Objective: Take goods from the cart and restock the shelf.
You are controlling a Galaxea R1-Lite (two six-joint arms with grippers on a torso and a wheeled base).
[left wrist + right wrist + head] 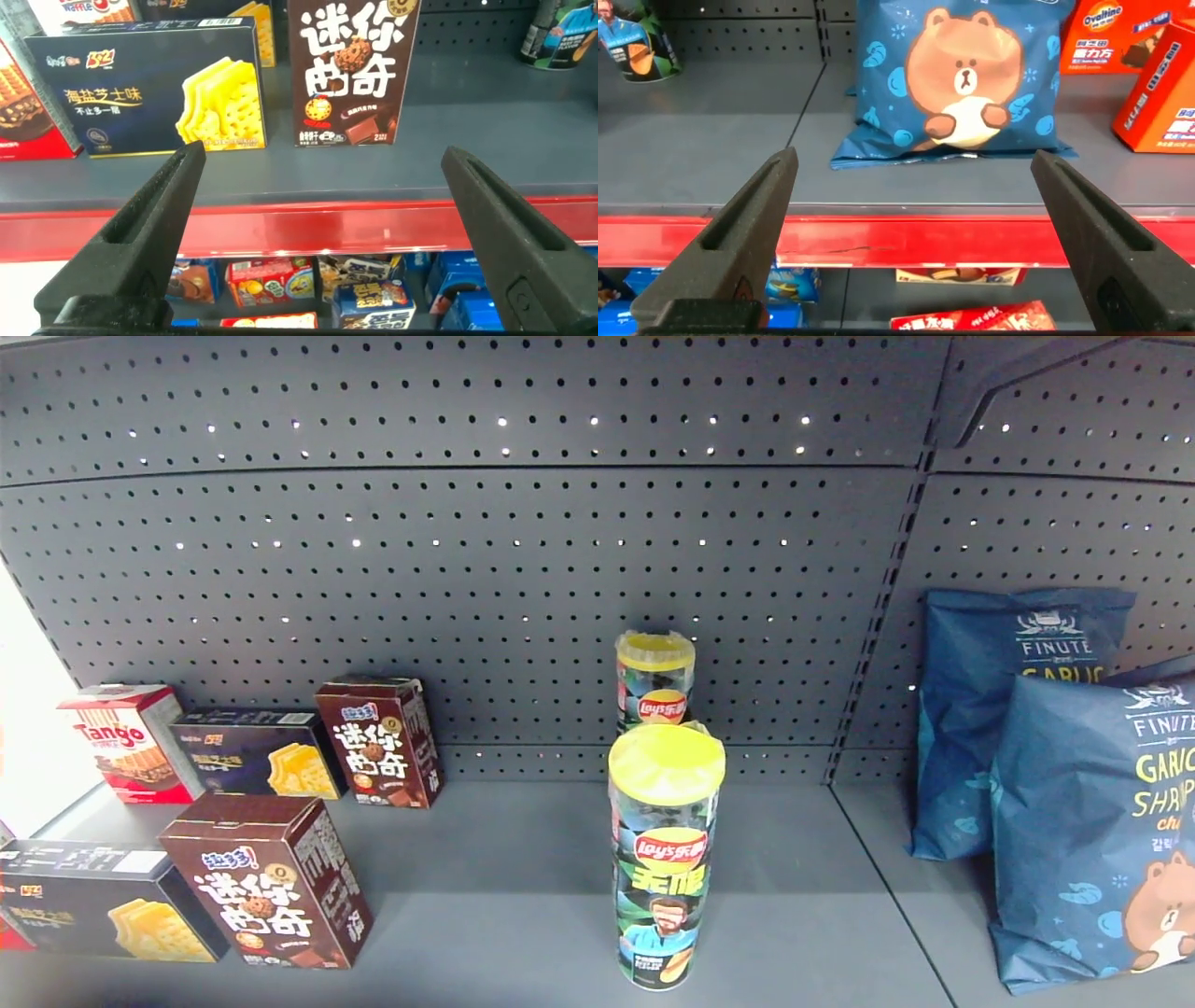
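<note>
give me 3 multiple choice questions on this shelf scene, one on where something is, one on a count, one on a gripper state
1. In the head view, where on the shelf do the blue bags stand?
A) left end
B) middle
C) right end

2. How many yellow-lidded chip canisters stand on it?
A) two
B) one
C) four

3. What state is the left gripper in?
A) shut on a box
B) open, holding nothing
C) shut on a canister

Answers:
1 C, the bags stand one in front of the other on the right side.
2 A, one canister stands in front and a second directly behind it.
3 B, its fingers stand wide apart with nothing gripped between them.
</note>
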